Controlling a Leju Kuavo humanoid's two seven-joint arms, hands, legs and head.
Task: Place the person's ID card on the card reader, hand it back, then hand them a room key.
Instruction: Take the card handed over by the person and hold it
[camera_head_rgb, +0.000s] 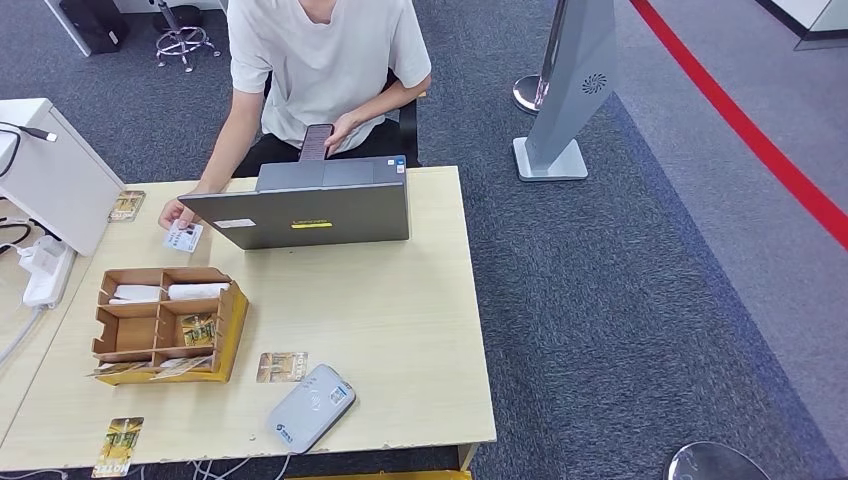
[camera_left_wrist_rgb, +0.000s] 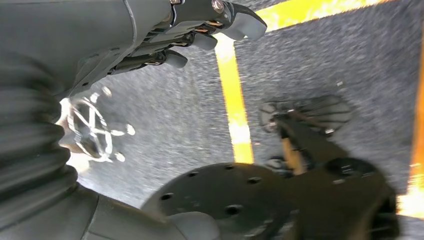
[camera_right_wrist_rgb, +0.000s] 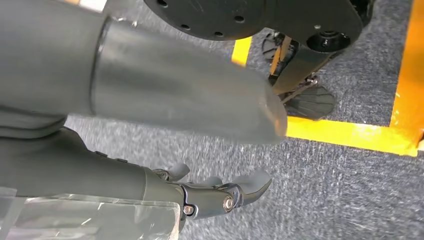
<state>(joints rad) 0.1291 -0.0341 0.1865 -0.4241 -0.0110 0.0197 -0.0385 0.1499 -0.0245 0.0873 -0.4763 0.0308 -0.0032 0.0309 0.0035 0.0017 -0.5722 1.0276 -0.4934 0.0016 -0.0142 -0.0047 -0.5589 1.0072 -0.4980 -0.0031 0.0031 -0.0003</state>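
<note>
Both hands empty, left hand (camera_left_wrist_rgb: 200, 30) and right hand (camera_right_wrist_rgb: 220, 192) fingers loose. One flat ID card (camera_head_rgb: 183, 236) under person's hand (camera_head_rgb: 178, 212); one rounded grey card reader (camera_head_rgb: 311, 407); three loose glossy room keys on the table.

1. Your head view looks forward and down from high over the table (camera_head_rgb: 400, 300).
2. Both wrist views look down close behind hanging hands, sharing the grey carpet (camera_left_wrist_rgb: 165, 130) with yellow lines (camera_right_wrist_rgb: 350, 135).

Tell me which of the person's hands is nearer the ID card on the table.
The person's right hand: it touches the ID card at the table's far left. Their left hand is back at their lap behind the laptop, holding a phone.
</note>
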